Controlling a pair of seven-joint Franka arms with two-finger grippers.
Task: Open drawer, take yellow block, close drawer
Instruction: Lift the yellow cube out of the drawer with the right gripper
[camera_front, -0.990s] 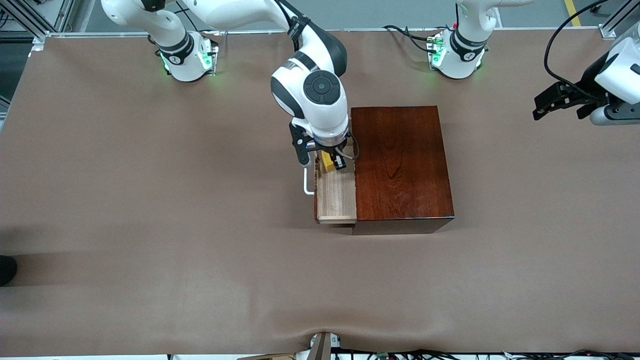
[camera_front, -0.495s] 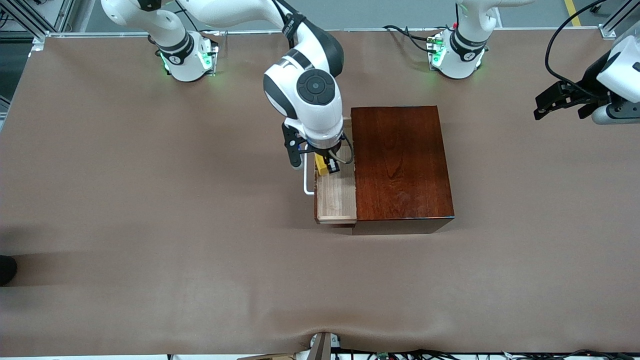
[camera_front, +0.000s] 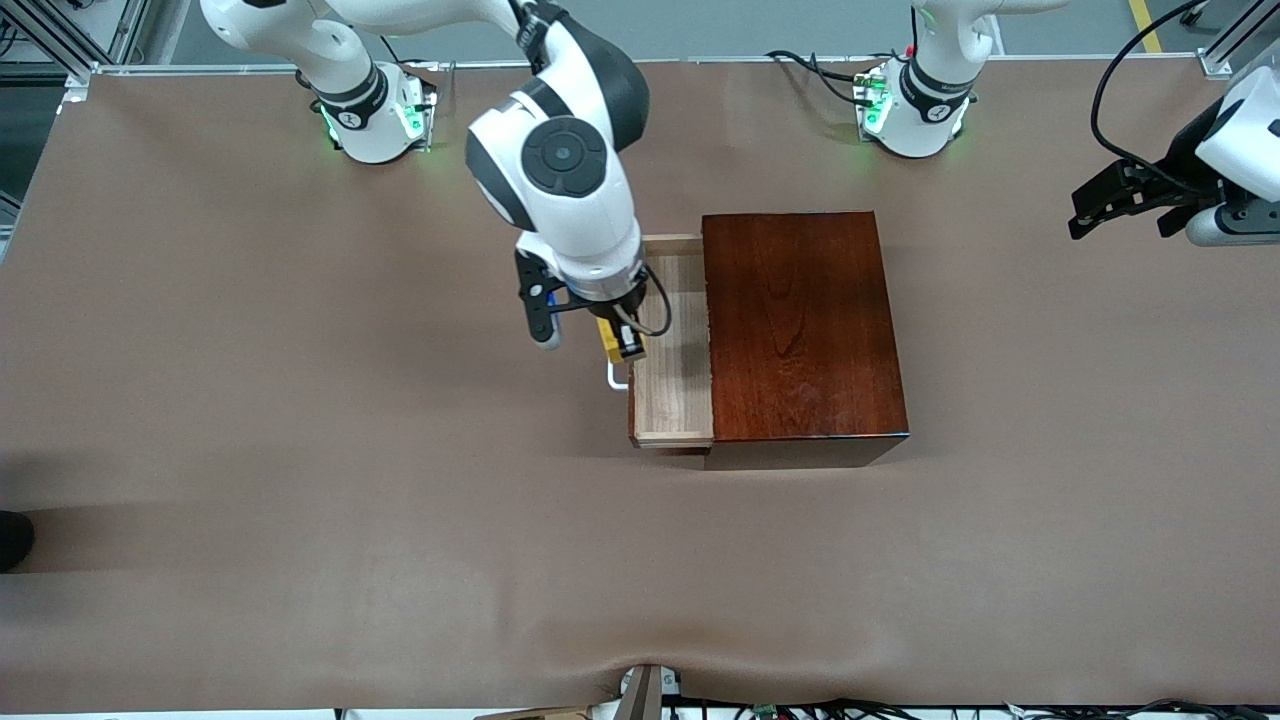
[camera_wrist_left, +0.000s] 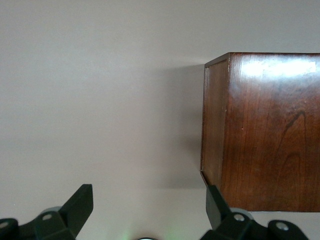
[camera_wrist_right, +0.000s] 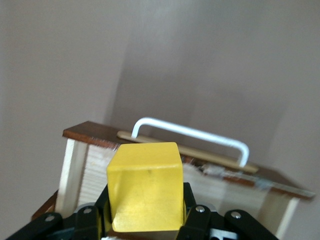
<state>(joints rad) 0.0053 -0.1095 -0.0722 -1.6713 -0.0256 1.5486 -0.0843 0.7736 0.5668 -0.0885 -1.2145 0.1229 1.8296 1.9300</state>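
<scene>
From across the table, the right arm reaches out from its base and bends down, its wrist pointing at the table, with the right gripper (camera_front: 622, 345) up in the air over the front edge of the pulled-out drawer (camera_front: 672, 400), close to the white loop handle (camera_front: 614, 378). Its fingers are clamped on the yellow block (camera_front: 610, 340), lifted clear of the pale drawer floor. The drawer sticks out of the dark wooden box (camera_front: 802, 325) toward the right arm's end of the table. The left arm waits at its own end of the table, the left gripper (camera_front: 1125, 200) raised above the brown cloth with its fingers spread.

The left wrist view shows two dark fingertips (camera_wrist_left: 77, 207) set wide apart, with nothing between them, and one corner of the wooden box (camera_wrist_left: 265, 130) below.

The right wrist view shows the yellow block (camera_wrist_right: 145, 187) pinched between the black fingers (camera_wrist_right: 195, 220), with the drawer (camera_wrist_right: 80, 165) front and white loop handle (camera_wrist_right: 192, 135) just beneath it.
</scene>
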